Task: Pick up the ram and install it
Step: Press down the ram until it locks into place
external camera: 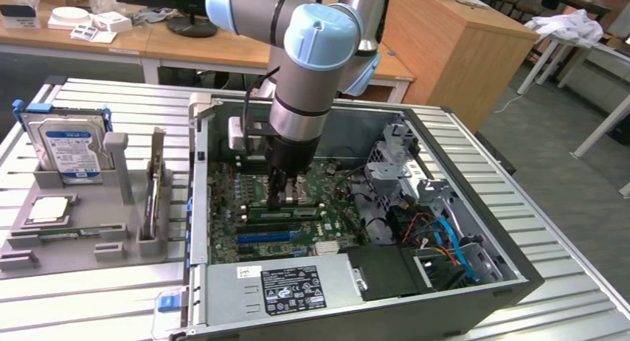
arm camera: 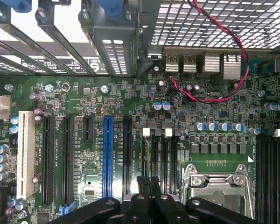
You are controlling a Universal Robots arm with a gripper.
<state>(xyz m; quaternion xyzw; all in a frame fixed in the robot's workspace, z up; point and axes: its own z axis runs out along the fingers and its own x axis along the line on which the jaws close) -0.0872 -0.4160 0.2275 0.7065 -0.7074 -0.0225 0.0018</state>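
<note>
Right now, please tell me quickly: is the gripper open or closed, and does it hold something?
Gripper: closed, low inside the computer case over the motherboard. Whether the ram is between its fingers cannot be told.

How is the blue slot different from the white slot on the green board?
The blue slot is narrow; the white slot is wider. Black slots flank the blue slot; the white slot sits by the board's edge. Both are long, empty and run parallel.
</note>
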